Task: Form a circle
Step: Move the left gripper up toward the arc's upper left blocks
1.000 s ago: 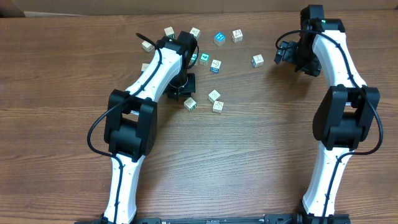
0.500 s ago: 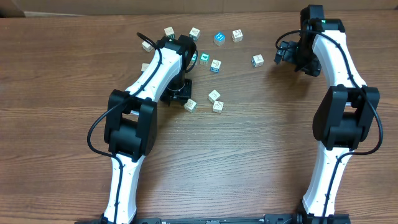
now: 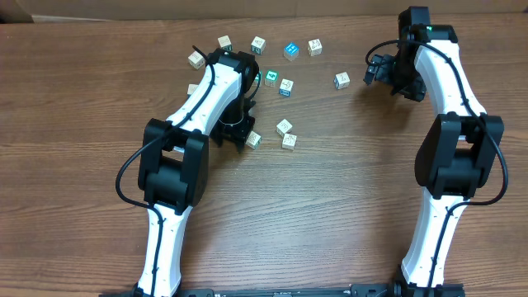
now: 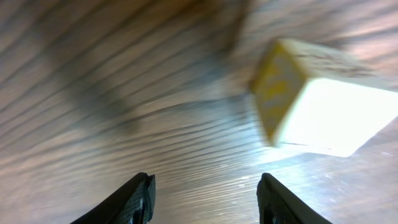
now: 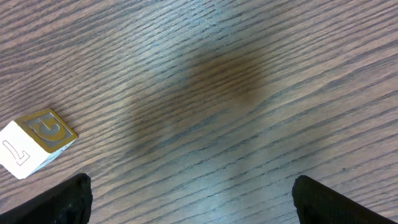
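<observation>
Several small whitish letter cubes lie loosely scattered on the wooden table [image 3: 346,206], among them one [image 3: 258,43] at the back, a teal-faced one [image 3: 286,86] and a pair [image 3: 284,126] [image 3: 289,141] in the middle. They form no circle. My left gripper [image 3: 233,130] [image 4: 205,193] is low over the table and open, with only bare wood between its fingers. A cube [image 3: 253,139] [image 4: 317,93] lies just right of it, blurred and with a yellow face in the left wrist view. My right gripper [image 3: 375,70] [image 5: 193,202] is wide open over bare wood, right of a lone cube [image 3: 341,80] [image 5: 37,140].
A solid bright-blue cube [image 3: 290,51] sits at the back among the letter cubes. More cubes [image 3: 195,58] [image 3: 224,42] lie beside the left arm's forearm [image 3: 206,91]. The right arm [image 3: 450,124] stands along the right side.
My left gripper has slid toward the near side and its jaws have widened. The cube beside it has stayed on the table. The right arm has not moved.
</observation>
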